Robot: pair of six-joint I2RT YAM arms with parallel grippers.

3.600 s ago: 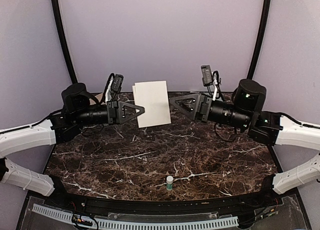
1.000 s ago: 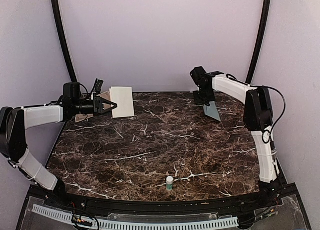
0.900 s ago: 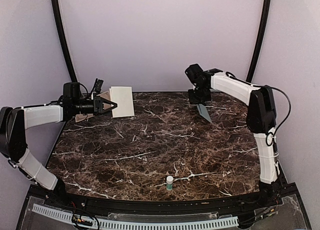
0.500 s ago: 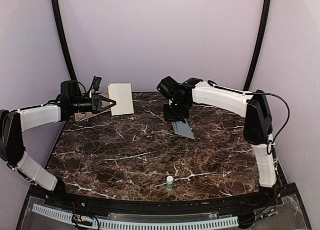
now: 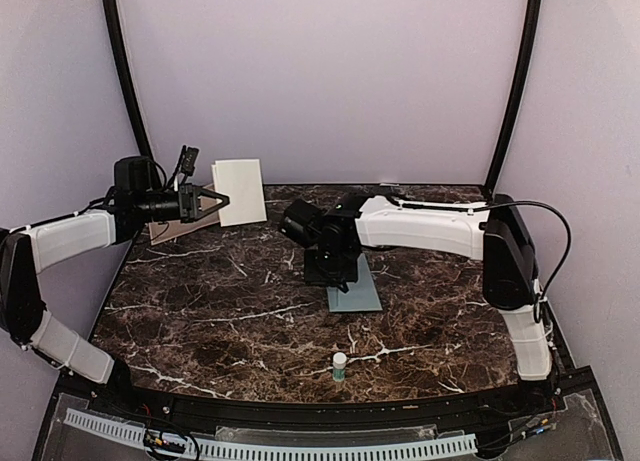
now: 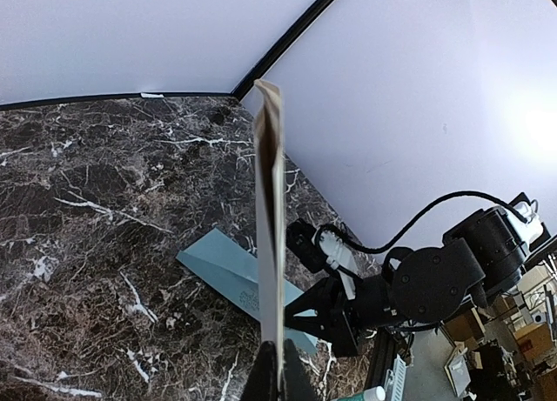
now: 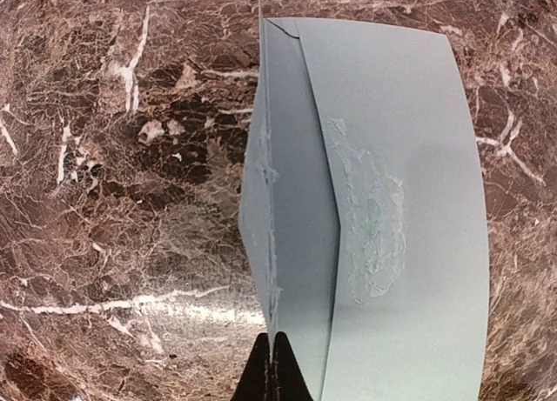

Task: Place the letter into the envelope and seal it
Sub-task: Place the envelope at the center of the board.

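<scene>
So, early days: my left gripper (image 5: 220, 200) is clamped on the letter (image 5: 240, 191), right gripper (image 5: 329, 278) pinches the envelope (image 5: 358, 291) edge, with insertion and sealing not yet done.

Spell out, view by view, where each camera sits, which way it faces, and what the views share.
Top external: fixed high behind the robot, looking down over the table; left arm and right arm both show, left fingers pinching the letter.
Left wrist: rides the left arm, looking along the left fingers and edge-on letter toward the right arm.
Right wrist: rides the right arm, looking down past the right fingers at the envelope.
Shared: all three show the envelope.
</scene>
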